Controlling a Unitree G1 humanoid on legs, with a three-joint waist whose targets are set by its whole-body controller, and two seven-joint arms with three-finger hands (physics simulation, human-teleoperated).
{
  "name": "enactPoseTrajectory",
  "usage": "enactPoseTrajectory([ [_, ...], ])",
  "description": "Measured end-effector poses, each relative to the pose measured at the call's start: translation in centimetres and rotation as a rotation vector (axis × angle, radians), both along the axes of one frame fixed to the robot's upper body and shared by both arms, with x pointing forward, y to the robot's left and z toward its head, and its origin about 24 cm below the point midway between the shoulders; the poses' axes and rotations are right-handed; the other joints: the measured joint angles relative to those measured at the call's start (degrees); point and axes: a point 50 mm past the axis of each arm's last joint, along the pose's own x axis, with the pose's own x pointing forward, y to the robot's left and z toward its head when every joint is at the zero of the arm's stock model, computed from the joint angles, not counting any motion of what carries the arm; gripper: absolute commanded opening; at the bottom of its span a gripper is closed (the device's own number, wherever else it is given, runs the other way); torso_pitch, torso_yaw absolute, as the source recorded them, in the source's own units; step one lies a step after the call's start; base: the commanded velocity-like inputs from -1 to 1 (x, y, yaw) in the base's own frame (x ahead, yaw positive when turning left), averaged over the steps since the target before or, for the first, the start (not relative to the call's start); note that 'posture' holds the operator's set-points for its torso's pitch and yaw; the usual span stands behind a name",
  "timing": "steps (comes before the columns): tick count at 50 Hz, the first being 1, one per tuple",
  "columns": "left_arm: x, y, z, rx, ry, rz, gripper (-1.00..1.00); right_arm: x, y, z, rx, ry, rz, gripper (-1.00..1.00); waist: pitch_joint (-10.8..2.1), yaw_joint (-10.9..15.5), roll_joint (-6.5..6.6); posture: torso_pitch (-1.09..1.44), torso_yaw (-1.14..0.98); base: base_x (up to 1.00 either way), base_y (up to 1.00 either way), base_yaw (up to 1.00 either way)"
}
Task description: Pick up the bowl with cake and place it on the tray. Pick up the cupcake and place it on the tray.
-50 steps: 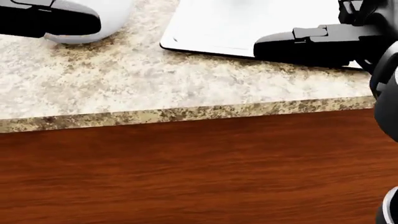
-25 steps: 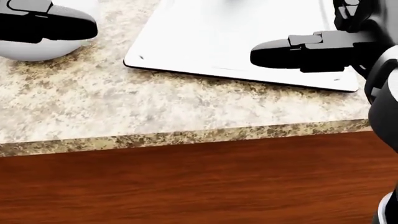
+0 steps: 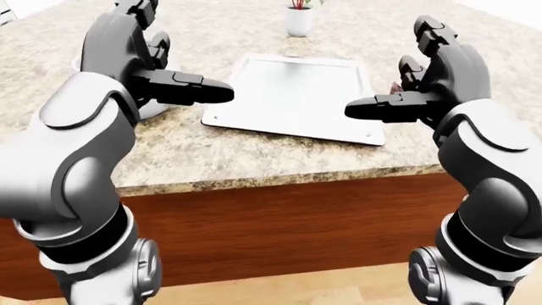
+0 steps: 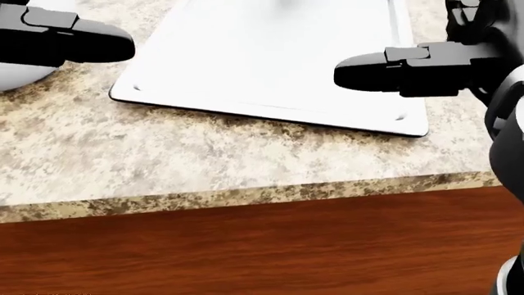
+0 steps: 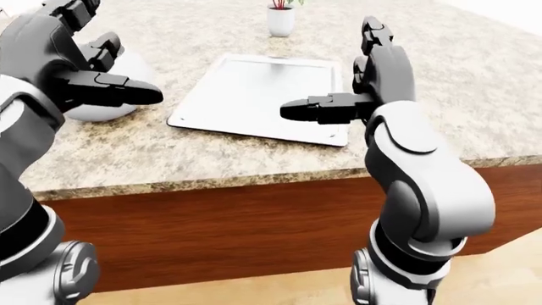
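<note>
A flat white tray (image 3: 292,95) lies on the speckled granite counter (image 4: 204,160). To its left stands a white bowl (image 5: 106,109), partly hidden by my left hand; what it holds does not show. My left hand (image 3: 182,60) hovers open above the bowl's side nearest the tray, thumb pointing at the tray. My right hand (image 3: 386,76) hangs open over the tray's right edge, thumb pointing left, holding nothing. A small brownish bit (image 3: 394,85) peeks out behind the right hand; I cannot tell what it is.
A white pot with a plant (image 3: 298,20) stands beyond the tray's top edge. The counter's lip (image 4: 246,195) runs across the head view above a red-brown wooden cabinet face (image 4: 262,252). Light floor (image 3: 279,289) shows at the bottom of the left-eye view.
The head view has shifted: the counter edge sits lower and the tray and bowl have slid left, showing more tray. Both hands keep roughly their places and stay open.
</note>
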Motion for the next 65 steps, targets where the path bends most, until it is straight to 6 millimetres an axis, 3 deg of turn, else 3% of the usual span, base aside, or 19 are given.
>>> enactPoseTrajectory([
  [4,-0.1,-0.5,0.9,0.010,-0.017,-0.009,1.00,-0.2,0.2,1.0,0.014,-0.034,0.016,1.00,-0.24,0.0,-0.26,0.00,0.00,0.04,0.00,0.00],
  [7,0.1,-0.5,0.4,0.017,0.004,-0.015,1.00,-0.3,0.4,0.4,0.012,-0.020,0.030,1.00,-0.42,0.0,-0.11,0.00,0.00,0.22,-0.04,0.00],
  [12,-0.2,0.1,0.6,0.007,-0.023,0.014,1.00,-0.4,0.6,0.4,0.008,-0.033,0.047,1.00,-0.82,0.4,-1.50,0.00,0.00,0.25,-0.05,0.00],
  [14,-0.4,0.0,0.9,0.006,-0.038,0.016,1.00,-0.4,0.6,0.3,0.007,-0.038,0.048,1.00,-0.99,0.6,-2.70,0.00,0.00,0.25,-0.05,0.00],
  [16,-0.5,-0.4,0.8,0.005,-0.041,-0.006,1.00,-0.4,0.3,0.1,0.012,-0.031,0.032,1.00,-0.41,-0.1,-1.73,0.00,0.00,0.24,-0.05,0.00],
  [19,-0.2,-0.9,0.2,0.014,-0.007,-0.041,1.00,-0.2,-0.2,-0.5,0.021,0.001,0.001,1.00,-0.37,-0.2,-2.57,0.00,0.00,0.25,-0.05,0.00],
  [21,-0.2,-0.8,0.0,0.013,0.001,-0.039,1.00,-0.3,-0.1,-0.3,0.019,-0.007,0.003,1.00,-0.48,0.0,-2.20,0.00,0.00,0.24,-0.05,0.00],
  [29,-0.4,-0.4,0.8,0.010,-0.039,-0.017,1.00,-0.4,0.1,0.1,0.015,-0.036,0.008,1.00,-0.59,-0.9,1.49,0.00,0.00,0.15,-0.01,0.00],
  [34,-0.1,-0.2,0.2,0.003,0.007,-0.002,1.00,0.0,0.3,-0.4,0.013,0.010,0.022,1.00,0.84,-0.8,-0.02,0.00,0.00,0.00,0.00,0.00],
  [38,-0.1,-0.1,0.4,0.005,0.009,0.008,1.00,-0.2,0.4,0.1,0.010,-0.013,0.024,1.00,0.68,-0.5,-0.13,0.00,0.00,0.00,0.00,0.00],
  [41,-0.3,-0.1,1.0,0.004,-0.020,0.004,1.00,-0.2,0.3,0.3,0.012,-0.030,0.014,1.00,0.77,-0.4,-1.03,0.00,0.00,0.00,0.00,0.00],
  [46,-0.5,-0.8,0.8,0.014,-0.022,-0.023,1.00,-0.3,-0.2,0.2,0.016,-0.025,-0.006,1.00,-0.24,-0.3,-0.17,0.00,0.00,0.00,0.00,0.00],
  [65,-0.4,-0.8,0.5,0.021,-0.011,-0.021,1.00,-0.4,0.0,-0.3,0.015,-0.022,-0.005,1.00,0.29,-0.4,-0.77,0.00,0.00,0.00,0.00,0.00],
])
